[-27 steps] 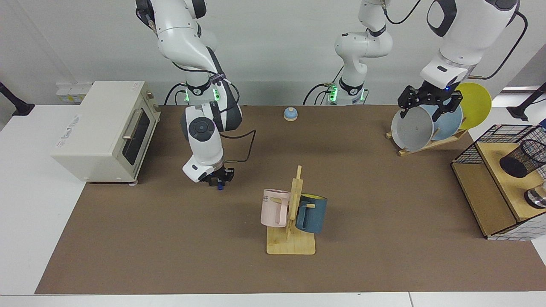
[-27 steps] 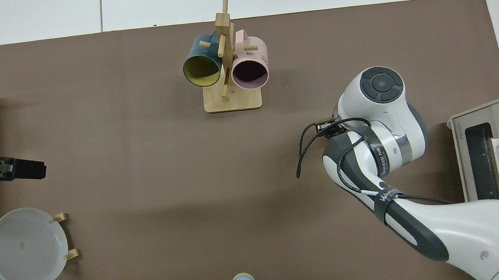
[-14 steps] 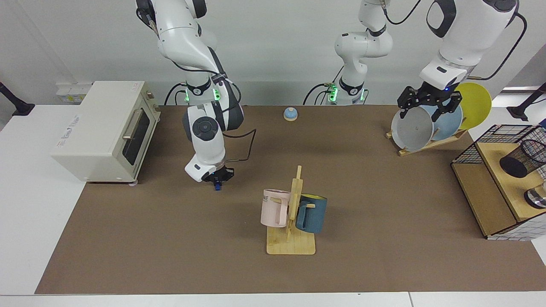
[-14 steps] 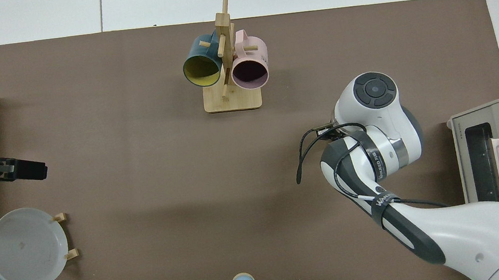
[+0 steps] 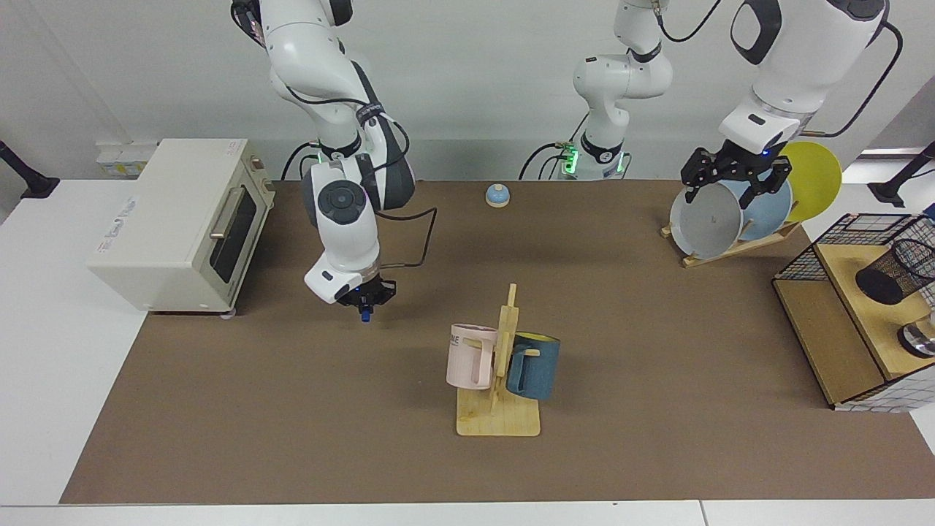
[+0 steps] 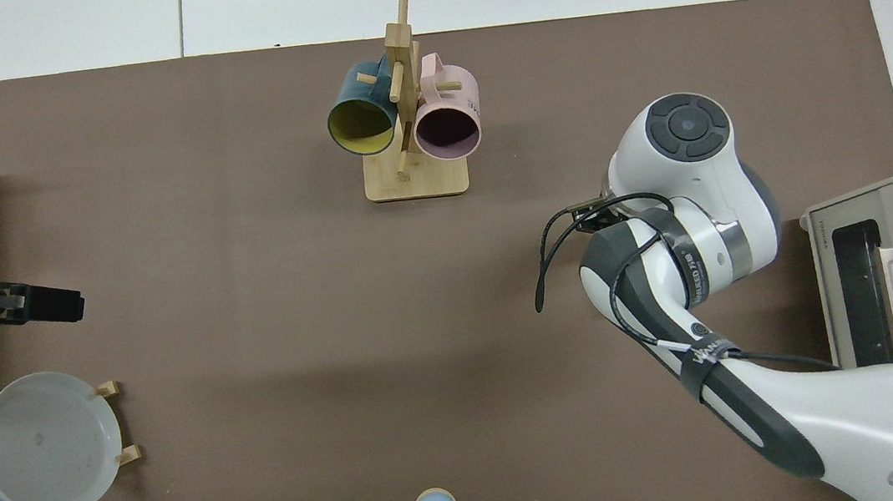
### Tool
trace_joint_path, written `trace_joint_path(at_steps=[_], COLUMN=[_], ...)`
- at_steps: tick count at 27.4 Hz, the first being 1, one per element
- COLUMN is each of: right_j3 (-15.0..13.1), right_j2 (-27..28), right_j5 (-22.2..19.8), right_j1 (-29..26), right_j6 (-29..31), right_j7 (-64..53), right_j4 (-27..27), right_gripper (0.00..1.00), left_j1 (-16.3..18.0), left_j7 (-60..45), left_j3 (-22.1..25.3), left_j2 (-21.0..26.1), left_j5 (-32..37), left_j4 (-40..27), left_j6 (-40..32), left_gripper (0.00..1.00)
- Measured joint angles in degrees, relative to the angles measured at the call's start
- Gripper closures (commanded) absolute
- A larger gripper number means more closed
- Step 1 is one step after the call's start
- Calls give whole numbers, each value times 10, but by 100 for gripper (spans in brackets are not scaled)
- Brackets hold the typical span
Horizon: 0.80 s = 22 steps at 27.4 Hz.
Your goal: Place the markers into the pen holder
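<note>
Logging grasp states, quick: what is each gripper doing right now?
Right gripper: shut on the marker, above the mat.
Left gripper: open, waiting above the grey plate.

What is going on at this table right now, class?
The right gripper hangs above the brown mat near the toaster oven, pinching a marker whose blue end pokes out below its fingers. The pen holder lies tilted on the wooden shelf at the table's other end, so the marker is not yet in it. The left gripper waits, open, over the plates.
</note>
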Motion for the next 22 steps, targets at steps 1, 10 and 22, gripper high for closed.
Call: trace_joint_path(at_steps=[1, 10, 22], right_j3=[0, 2, 5], right_j2=[-7, -69, -78], right_j5=[5, 60, 60], right_j1=[0, 16, 81], right_j6=[-3, -45, -78], right_j7=[0, 53, 251], right_j4=[3, 13, 45], right_gripper=[100, 100, 100], left_j1=[0, 0, -2], left_j7=[0, 6, 12], left_j3=[0, 0, -13], left_j2=[0, 0, 0], left_j5=[0, 0, 0], left_j4=[0, 0, 3], left_j6=[0, 2, 37], left_gripper=[0, 0, 0])
